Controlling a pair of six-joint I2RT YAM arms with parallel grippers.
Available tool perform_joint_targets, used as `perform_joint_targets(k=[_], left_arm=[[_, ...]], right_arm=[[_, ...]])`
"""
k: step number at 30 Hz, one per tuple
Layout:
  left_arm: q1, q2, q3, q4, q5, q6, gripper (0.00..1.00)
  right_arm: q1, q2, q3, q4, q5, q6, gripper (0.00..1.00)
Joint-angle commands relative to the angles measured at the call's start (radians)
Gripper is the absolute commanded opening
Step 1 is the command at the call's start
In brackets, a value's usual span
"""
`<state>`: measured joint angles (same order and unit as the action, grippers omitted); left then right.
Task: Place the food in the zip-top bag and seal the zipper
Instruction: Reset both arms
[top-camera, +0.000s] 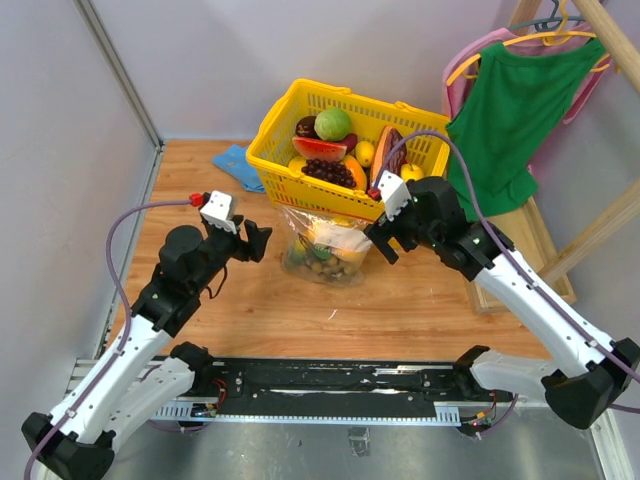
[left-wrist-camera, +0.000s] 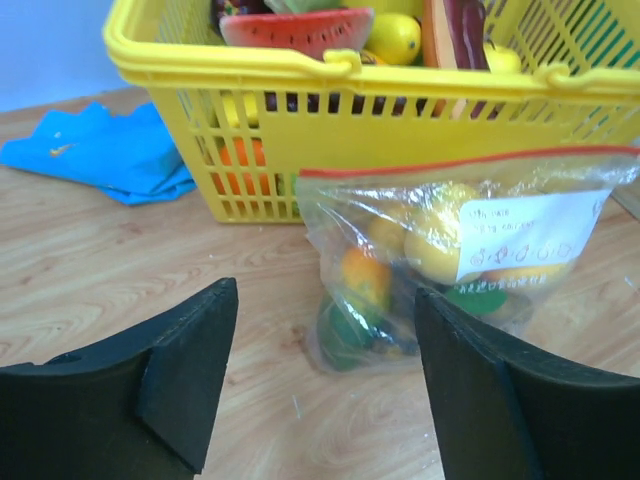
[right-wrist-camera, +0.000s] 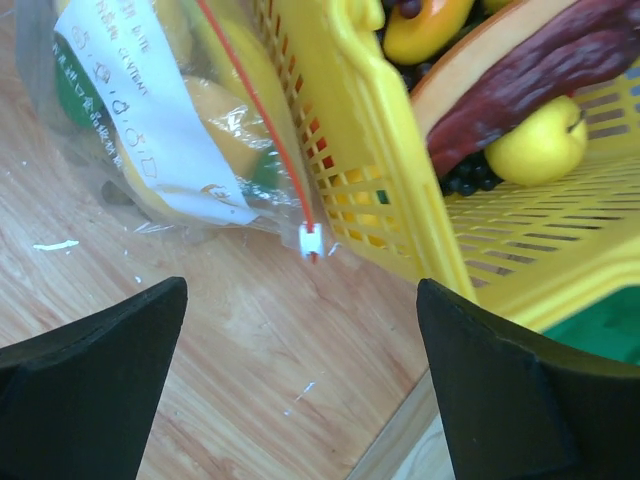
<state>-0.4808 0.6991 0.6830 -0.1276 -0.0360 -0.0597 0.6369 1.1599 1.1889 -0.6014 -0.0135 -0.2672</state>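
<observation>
Bag: clear crinkly zip-top plastic bag (top-camera: 322, 252), holding toy fruit (left-wrist-camera: 440, 245), upright on wooden tabletop (top-camera: 260, 320), against near wall of yellow plastic basket (left-wrist-camera: 250, 60).
Zipper: orange-red strip (left-wrist-camera: 460, 162), long axis left–right; white slider (right-wrist-camera: 312, 240) at right end.
Left end effector (left-wrist-camera: 325, 385): spread, empty, left of bag.
Right end effector (right-wrist-camera: 300, 385): spread, empty, nearer slider.

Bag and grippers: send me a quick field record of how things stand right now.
bag: upright on table, against the front of the basket
food: yellow, orange and green pieces inside bag
zipper: one straight line, looks shut
slider: at the zipper end nearest right gripper
left gripper: open, empty, facing bag
right gripper: open, empty, beside bag
cloth: blue, on table left of basket
</observation>
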Motion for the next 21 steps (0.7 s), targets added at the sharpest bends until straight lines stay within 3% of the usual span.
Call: perform_joint_targets(k=[1,6,14,21], left_arm=[[0.005,-0.049,0.072,-0.024,-0.083,-0.037,0.8],[0.005,-0.078,0.14,-0.031,-0.189,-0.067,0.99],[0.004,-0.147,0.243,-0.045,-0.477,-0.18,0.99],[0.003,-0.268,0.209,0.051,-0.507,-0.149,0.99]], right_arm=[[-0.021,-0.068,0.041,0.072,0.085,0.038,0.98],[-0.024,-0.116,0.051,0.128,0.276,0.102,0.98],[-0.025,-0.261,-0.041,0.279,0.634,0.115,0.98],[-0.025,-0.422,-0.167,0.425,0.713,0.101,0.98]])
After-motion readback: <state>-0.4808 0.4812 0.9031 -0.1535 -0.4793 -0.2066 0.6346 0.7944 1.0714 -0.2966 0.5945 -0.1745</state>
